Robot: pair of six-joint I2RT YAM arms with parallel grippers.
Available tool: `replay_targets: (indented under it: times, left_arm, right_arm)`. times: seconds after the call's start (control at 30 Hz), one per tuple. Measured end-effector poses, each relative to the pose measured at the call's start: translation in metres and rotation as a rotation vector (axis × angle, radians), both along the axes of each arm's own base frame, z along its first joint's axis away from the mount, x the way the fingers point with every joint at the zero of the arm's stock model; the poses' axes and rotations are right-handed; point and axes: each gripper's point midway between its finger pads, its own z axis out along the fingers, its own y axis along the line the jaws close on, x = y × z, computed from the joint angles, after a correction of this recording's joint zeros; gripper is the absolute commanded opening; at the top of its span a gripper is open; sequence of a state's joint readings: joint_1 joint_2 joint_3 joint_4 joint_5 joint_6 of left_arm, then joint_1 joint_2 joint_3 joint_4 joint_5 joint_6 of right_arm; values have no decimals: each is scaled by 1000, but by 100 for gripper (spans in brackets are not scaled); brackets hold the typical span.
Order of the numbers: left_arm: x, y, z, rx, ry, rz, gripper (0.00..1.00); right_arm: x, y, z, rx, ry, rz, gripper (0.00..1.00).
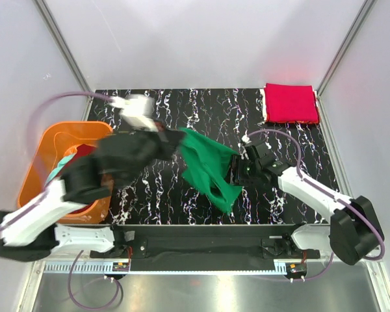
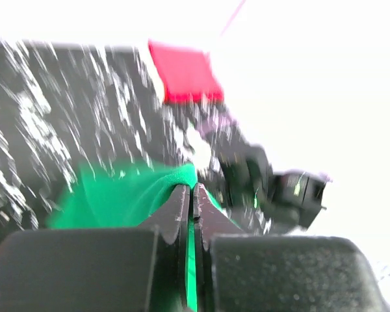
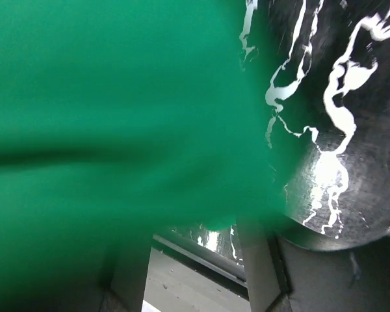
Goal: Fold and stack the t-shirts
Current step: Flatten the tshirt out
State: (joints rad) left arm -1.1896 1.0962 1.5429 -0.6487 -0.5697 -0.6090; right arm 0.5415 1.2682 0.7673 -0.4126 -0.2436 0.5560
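A kelly green t-shirt hangs bunched over the middle of the black marbled table. My left gripper is shut on its upper left corner; the left wrist view shows the green cloth pinched between the closed jaws of the left gripper. My right gripper is at the shirt's right edge. In the right wrist view its fingers stand wide apart, with the green cloth hanging over their tips. A folded crimson red shirt lies at the back right corner and also shows in the left wrist view.
An orange plastic basket stands at the table's left edge, partly under my left arm. It holds a pale teal garment and a dark maroon one. White walls enclose the table on three sides.
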Motion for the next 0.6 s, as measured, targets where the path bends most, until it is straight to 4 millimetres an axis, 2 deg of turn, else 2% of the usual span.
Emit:
replay_targets:
  times: [0.07, 0.13, 0.17, 0.23, 0.27, 0.3, 0.33, 0.43, 0.5, 0.57, 0.6]
  left_arm:
    - [-4, 30, 29, -54, -62, 28, 0]
    - [-7, 41, 43, -77, -104, 26, 0]
    - [-6, 38, 43, -68, -115, 17, 0]
    - [1, 18, 31, -10, -110, 1, 0]
    - [5, 6, 21, 26, -101, -9, 0]
    - [11, -15, 4, 84, -81, -27, 0]
    - [23, -54, -33, 190, -40, -62, 0]
    - [30, -96, -99, 339, 49, -141, 0]
    - [31, -107, -130, 390, 104, -183, 0]
    - [34, -103, -146, 404, 149, -201, 0]
    - [37, -100, -148, 398, 161, -198, 0]
  right_arm:
    - [4, -2, 10, -2, -34, -13, 59]
    - [5, -6, 21, -4, -65, -28, 59]
    - [5, -8, 25, -6, -77, -34, 59]
    - [7, -11, 34, -11, -100, -45, 59]
    - [7, -12, 37, -14, -104, -46, 59]
    - [7, -13, 38, -20, -106, -48, 59]
    - [7, -15, 40, -31, -105, -49, 59]
    - [-3, -11, 46, -4, -104, 5, 62]
    - [-16, -3, 60, 68, -126, 78, 65]
    - [-30, 1, 75, 136, -167, 140, 68]
    - [-38, 2, 82, 168, -193, 167, 70]
